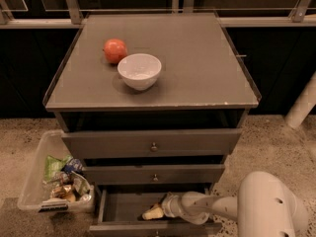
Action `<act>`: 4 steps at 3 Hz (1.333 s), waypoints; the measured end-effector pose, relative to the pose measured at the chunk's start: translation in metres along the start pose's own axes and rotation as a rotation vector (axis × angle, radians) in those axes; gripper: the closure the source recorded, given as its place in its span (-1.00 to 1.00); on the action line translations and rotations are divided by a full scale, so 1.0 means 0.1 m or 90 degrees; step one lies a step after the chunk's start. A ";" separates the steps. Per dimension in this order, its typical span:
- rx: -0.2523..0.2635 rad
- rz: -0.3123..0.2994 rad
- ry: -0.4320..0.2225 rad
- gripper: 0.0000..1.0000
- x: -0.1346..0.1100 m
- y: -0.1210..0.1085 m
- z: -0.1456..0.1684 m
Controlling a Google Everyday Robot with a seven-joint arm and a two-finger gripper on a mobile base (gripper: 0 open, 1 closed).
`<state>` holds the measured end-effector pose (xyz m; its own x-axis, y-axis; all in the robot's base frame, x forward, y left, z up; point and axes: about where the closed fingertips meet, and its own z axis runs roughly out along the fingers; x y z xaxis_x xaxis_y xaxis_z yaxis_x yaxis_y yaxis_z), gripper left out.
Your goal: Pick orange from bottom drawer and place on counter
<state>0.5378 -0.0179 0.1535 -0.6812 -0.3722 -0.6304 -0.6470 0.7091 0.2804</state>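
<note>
The bottom drawer [123, 209], dark grey and shallow, stands pulled open down near the floor. The tool [157, 211] reaches into it from the right. At the tool's tip sits its own finger, small and pale yellow. Above, the flat grey worktop [197, 58] has a thin raised rim.

The gripper [154, 212] sits at the bottom of the view, close to the speckled floor [276, 142]. High above it and a little to its left, a white bowl [139, 71] stands upright, with a red-orange fruit [115, 50] just beyond the bowl, further left. Directly above the gripper are two shut upper drawers [123, 143], each with a small knob. To its left, at about its height, a clear plastic bin [34, 169] holds crumpled packets [61, 181]. Far up to its right leans a white post [303, 105].
</note>
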 end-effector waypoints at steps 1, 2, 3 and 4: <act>0.015 -0.008 -0.002 -1.00 0.00 0.00 0.03; 0.021 -0.016 0.001 -1.00 0.04 0.00 0.08; 0.031 -0.023 0.006 -1.00 0.09 -0.01 0.11; 0.037 -0.024 0.008 -1.00 0.12 -0.01 0.13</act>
<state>0.5349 -0.0156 0.1357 -0.6609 -0.4069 -0.6306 -0.6520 0.7274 0.2140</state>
